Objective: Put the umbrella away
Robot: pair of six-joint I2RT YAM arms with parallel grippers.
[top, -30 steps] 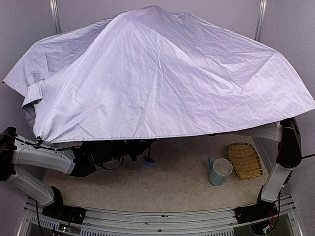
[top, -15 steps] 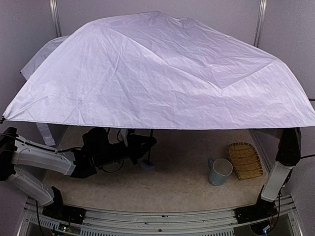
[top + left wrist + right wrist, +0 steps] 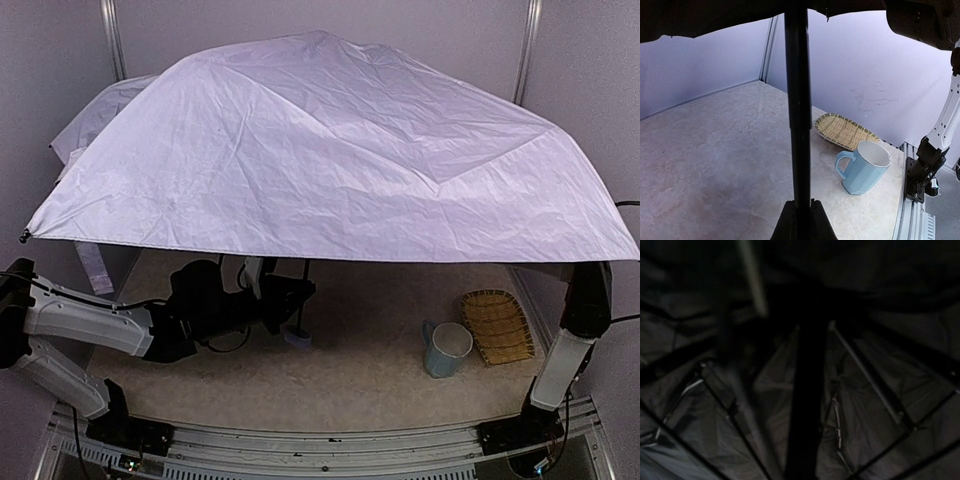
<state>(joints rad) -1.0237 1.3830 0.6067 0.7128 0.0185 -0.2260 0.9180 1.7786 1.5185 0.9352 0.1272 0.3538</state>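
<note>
From the top camera, the umbrella (image 3: 330, 160) is standing only partly open over the worktop (image 3: 360, 385), its pale lavender-grey canopy spreading from the left wall almost to the right one and covering most of the scene. Under the near rim the left end effector (image 3: 290, 300) is reaching in from the left and meeting the thin black shaft (image 3: 305, 285), while the small handle knob (image 3: 297, 341) is hanging close to the worktop (whether it is touching cannot be told). A light blue mug (image 3: 447, 349) is standing upright to the right of the knob, with a woven tray (image 3: 497, 325) lying just beyond it toward the right wall. The right arm (image 3: 575, 330) is rising at the right edge and disappearing under the canopy, so the right end effector is hidden here. In the left wrist view the fingers (image 3: 785, 225) are pressing in on either side of the shaft at the bottom of the frame, leaving no gap around it; the shaft is running straight up into the black lining. The mug and the tray are sitting well apart from the shaft, toward the right arm's base. The right wrist view is showing only the dark underside of the canopy, with thin metal ribs (image 3: 870, 375) fanning out across black fabric. It is too dim to make out the fingers, so how far the right end effector is open cannot be told.
</note>
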